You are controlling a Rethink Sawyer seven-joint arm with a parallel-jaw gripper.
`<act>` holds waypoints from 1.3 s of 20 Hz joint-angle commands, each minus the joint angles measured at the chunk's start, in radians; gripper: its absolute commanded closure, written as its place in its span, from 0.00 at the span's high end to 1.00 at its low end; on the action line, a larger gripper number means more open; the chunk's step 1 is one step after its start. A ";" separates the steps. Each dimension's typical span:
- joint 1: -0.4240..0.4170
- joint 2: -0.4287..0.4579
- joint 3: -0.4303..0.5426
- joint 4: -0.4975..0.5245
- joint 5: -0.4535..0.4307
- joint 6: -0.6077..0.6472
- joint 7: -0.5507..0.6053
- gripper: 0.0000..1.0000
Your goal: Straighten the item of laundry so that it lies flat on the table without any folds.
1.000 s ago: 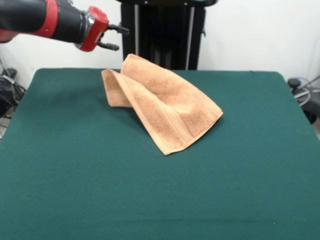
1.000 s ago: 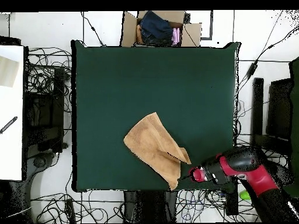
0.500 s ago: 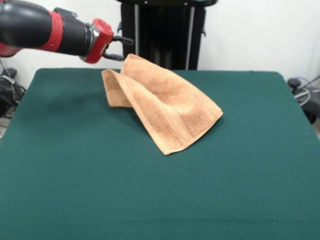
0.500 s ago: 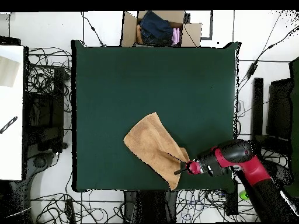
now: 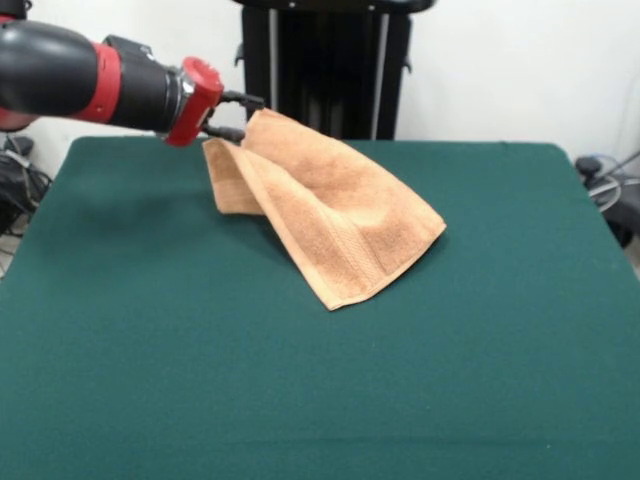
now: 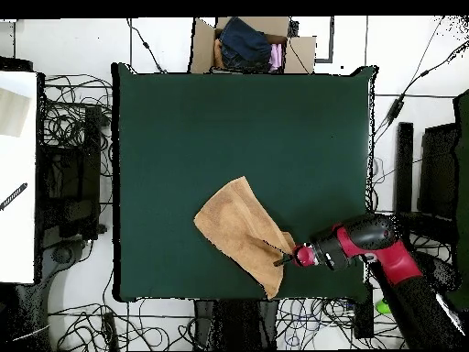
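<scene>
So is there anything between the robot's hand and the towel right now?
Nothing lies between them. In the front view the hand sits open right at the towel's raised corner, and the overhead view shows it at the towel's edge, with no other object there.

robot lab: green felt table (image 6: 183, 119) on white tiled floor (image 6: 64, 46), cable tangles (image 6: 78, 119) all round, cardboard box (image 6: 252, 44) of clothes beside it.

One towel (image 5: 330, 205), more than one table (image 5: 150, 350), one pincer (image 5: 243, 117), one cardboard box (image 6: 203, 48).
</scene>
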 commanded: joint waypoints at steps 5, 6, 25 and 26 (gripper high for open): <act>0.050 0.067 0.028 -0.163 0.018 0.071 -0.105 1.00; 0.049 0.073 0.028 -0.166 0.019 0.069 -0.106 1.00; 0.050 0.126 0.041 -0.212 0.003 0.005 -0.125 1.00; 0.051 0.128 0.042 -0.214 0.002 0.003 -0.126 1.00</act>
